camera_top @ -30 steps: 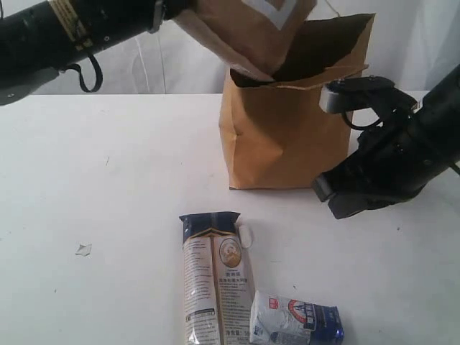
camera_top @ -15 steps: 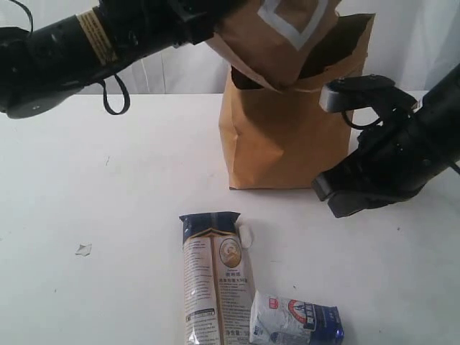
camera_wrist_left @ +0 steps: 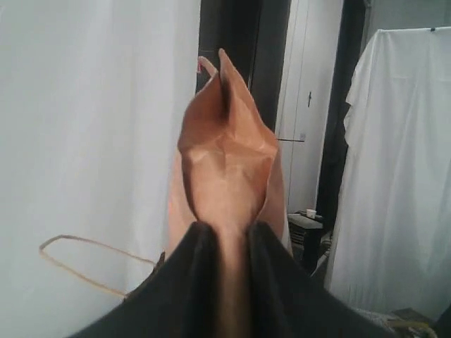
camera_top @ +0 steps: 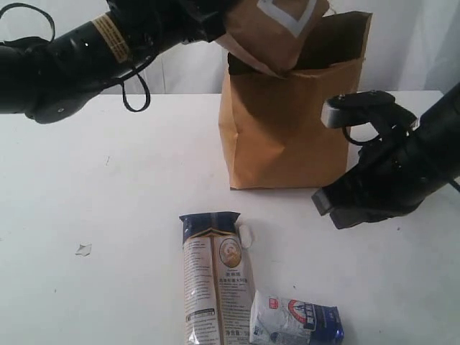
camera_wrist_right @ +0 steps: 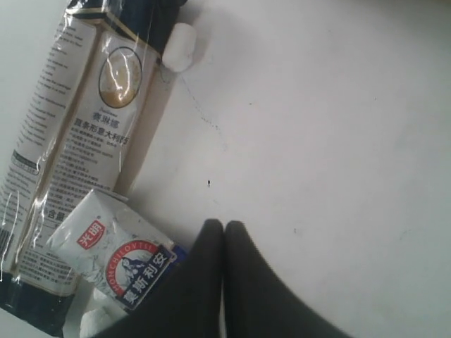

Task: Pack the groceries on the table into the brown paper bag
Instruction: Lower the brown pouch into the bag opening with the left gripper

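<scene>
My left gripper (camera_top: 219,23) is shut on the brown pouch (camera_top: 277,32) with the white square, holding it tilted above the brown paper bag (camera_top: 287,129); the pouch's lower end dips into the bag's open mouth. In the left wrist view the pouch (camera_wrist_left: 225,155) is pinched between the black fingers of the left gripper (camera_wrist_left: 224,236). On the table (camera_top: 108,187) in front of the bag lie the long noodle packet (camera_top: 214,277) and the small blue-white carton (camera_top: 295,325). My right gripper (camera_top: 338,208) hovers shut and empty beside the bag's right side. In its wrist view the right gripper (camera_wrist_right: 224,229) is close to the carton (camera_wrist_right: 113,260) and the noodle packet (camera_wrist_right: 84,141).
A small white scrap (camera_top: 83,249) lies on the table at the left. A little white lump (camera_top: 246,235) sits beside the top of the noodle packet. One twisted bag handle (camera_wrist_left: 84,264) shows in the left wrist view. White curtains hang behind the table.
The left arm has swung to the right, carrying the pouch further over the bag's mouth. The right arm has sunk slightly. The noodle packet and carton have not moved.
</scene>
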Controlling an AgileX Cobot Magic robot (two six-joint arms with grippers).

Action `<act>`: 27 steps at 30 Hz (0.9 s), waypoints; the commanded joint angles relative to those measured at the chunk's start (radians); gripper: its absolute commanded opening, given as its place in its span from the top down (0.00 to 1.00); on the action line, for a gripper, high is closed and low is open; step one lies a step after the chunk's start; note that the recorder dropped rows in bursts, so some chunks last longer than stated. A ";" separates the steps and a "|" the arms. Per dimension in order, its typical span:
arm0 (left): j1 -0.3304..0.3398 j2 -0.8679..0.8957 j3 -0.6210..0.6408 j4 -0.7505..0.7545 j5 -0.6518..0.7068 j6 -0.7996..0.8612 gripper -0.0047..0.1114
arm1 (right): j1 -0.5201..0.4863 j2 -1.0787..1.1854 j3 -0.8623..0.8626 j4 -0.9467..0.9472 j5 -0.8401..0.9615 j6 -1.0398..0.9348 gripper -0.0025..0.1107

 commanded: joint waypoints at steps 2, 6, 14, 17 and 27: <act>-0.013 0.014 -0.093 0.016 -0.032 -0.006 0.96 | 0.003 -0.001 0.032 0.009 -0.010 0.004 0.98; -0.013 0.039 -0.120 0.026 -0.032 -0.047 0.96 | 0.003 -0.001 0.039 0.009 -0.010 0.004 0.98; -0.013 0.066 -0.129 0.018 -0.032 -0.036 0.96 | 0.003 -0.001 0.039 0.005 -0.015 0.004 0.98; -0.013 0.066 -0.129 0.004 -0.032 -0.036 0.96 | 0.003 -0.001 0.039 0.005 -0.015 0.004 0.98; -0.016 0.073 -0.129 0.029 -0.032 -0.036 0.96 | 0.003 -0.001 0.039 0.005 -0.015 0.004 0.98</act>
